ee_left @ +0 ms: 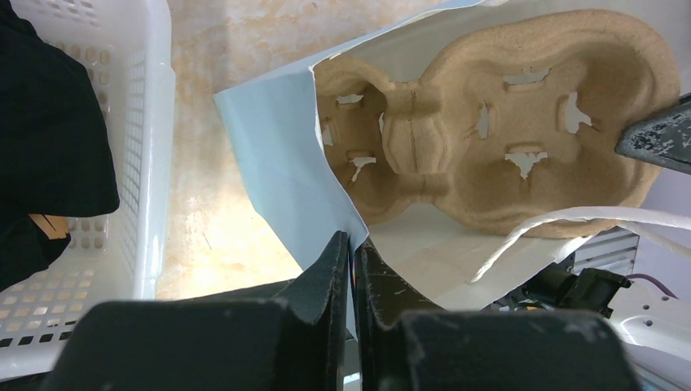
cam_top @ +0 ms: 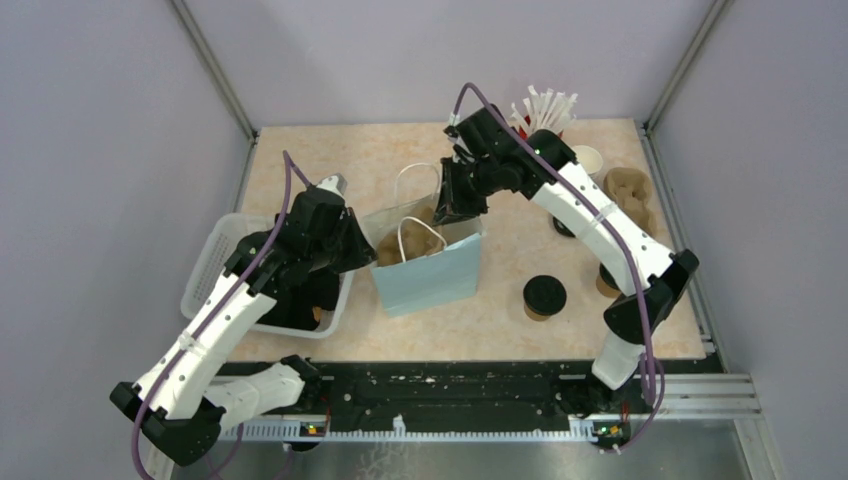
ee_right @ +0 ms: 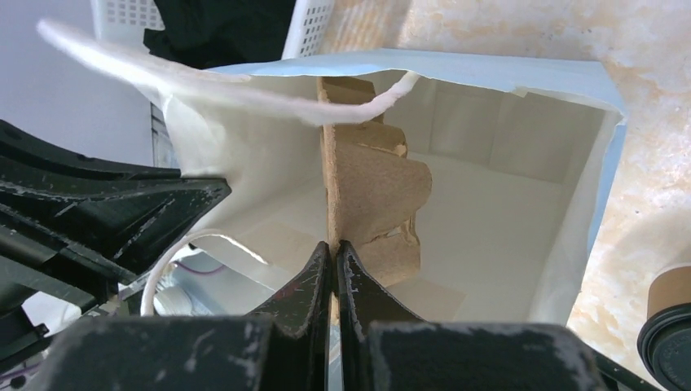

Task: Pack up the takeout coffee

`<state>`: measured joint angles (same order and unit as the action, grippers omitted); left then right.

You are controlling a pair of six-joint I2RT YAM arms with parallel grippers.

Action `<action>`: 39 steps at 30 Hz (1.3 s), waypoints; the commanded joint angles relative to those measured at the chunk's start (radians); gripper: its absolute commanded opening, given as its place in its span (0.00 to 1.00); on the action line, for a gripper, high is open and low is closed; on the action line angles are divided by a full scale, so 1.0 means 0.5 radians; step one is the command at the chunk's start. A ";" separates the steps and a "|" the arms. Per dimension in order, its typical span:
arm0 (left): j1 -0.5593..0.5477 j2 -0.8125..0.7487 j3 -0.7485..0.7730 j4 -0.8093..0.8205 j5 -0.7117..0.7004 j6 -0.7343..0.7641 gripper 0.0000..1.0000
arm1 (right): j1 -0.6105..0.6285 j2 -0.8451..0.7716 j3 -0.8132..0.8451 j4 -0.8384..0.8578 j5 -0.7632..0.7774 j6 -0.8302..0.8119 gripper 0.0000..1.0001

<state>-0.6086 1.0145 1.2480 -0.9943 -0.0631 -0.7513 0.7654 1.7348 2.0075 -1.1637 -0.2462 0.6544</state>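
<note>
Coffee isn't in yet: the nearest lidded cup (cam_top: 545, 297) sits on the table just right of the pale blue bag (cam_top: 430, 272), and another lidded cup (cam_top: 563, 226) is further back behind the right arm. So this step looks like getting the carrier seated first.

The left gripper (ee_left: 353, 244) has its fingers pressed together on the bag's left rim, holding the mouth open. The right gripper (ee_right: 334, 248) is pinching the edge of the pulp carrier (ee_right: 375, 187), which hangs on edge inside the bag, not flat.

What I'd do:
- hold the left pinch firm so the wall doesn't fold in
- tip the carrier level while lowering, so it lands flat on the bottom
- watch the white rope handle (ee_left: 587, 214), it droops across the opening and could snag
- let go only once the carrier sits level

The far right has a spare carrier (cam_top: 630, 195) and the red cup of straws (cam_top: 540, 110), well clear.
</note>
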 commanded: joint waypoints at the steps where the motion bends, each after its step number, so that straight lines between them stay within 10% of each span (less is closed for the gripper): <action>1: -0.004 -0.014 -0.021 0.067 0.025 0.032 0.11 | 0.005 -0.040 0.095 0.110 -0.058 -0.036 0.00; 3: -0.004 -0.016 -0.021 0.068 0.022 0.035 0.11 | -0.006 -0.023 0.132 0.007 0.038 -0.108 0.00; 8: -0.006 -0.011 -0.036 0.061 0.027 0.042 0.17 | -0.023 0.146 0.826 -0.662 0.633 -0.479 0.65; 13: -0.003 0.013 0.012 0.046 0.037 0.051 0.24 | -0.120 -0.180 0.659 -0.470 0.270 -0.351 0.75; 20: -0.003 0.053 0.046 -0.006 -0.015 0.091 0.31 | -0.141 -0.503 0.014 -0.415 0.599 -0.460 0.82; 35: -0.002 0.330 0.244 -0.125 -0.061 0.170 0.18 | -0.030 -0.040 0.138 -0.302 0.779 -0.333 0.74; 39: -0.004 0.388 0.356 -0.133 -0.075 0.201 0.09 | 0.097 0.014 0.124 -0.296 1.085 -0.245 0.24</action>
<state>-0.6086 1.1843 1.3510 -1.0531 -0.0795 -0.6804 0.7517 1.7386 2.0239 -1.3167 0.1284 0.4824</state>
